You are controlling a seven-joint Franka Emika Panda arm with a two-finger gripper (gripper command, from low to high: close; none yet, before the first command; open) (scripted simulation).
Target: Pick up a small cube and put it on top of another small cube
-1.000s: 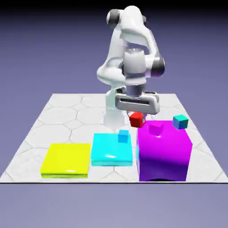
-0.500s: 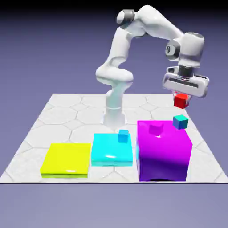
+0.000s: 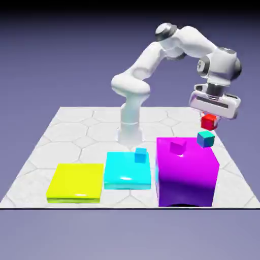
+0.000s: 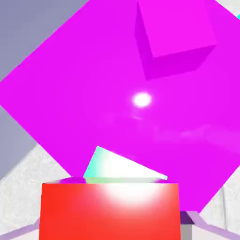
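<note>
Between the closed-in fingers of the gripper (image 3: 210, 118) sits the tiny red cube (image 3: 208, 121), plain and glossy, clamped tight and carried clear of the desk (image 3: 76, 132)! From the hand view that red cube (image 4: 110, 211) fills the bottom of the picture, a bright glare across its upper face, the grey fingertips (image 4: 186, 230) barely peeking out beside it. Just below it in the exterior view, slightly toward that view's left, is the tiny dark teal cube (image 3: 205, 138), the same size, teal on top with a bluer side face. The two cubes are close but apart. In the hand view a washed-out teal sliver (image 4: 123, 166) shows just beyond the red cube's upper edge.

Moving outward: the teal cube perches by the far right corner of the big magenta block (image 3: 187, 175), whether on it or behind it I cannot tell. A small magenta cube (image 3: 178, 147) rests on that block's top. Toward the exterior view's left lies a flat cyan block (image 3: 127, 172) carrying a small sky-blue cube (image 3: 140, 155) at its far right corner, and further left a flat yellow block (image 3: 75, 183), all on the pale hexagon-patterned desk.
</note>
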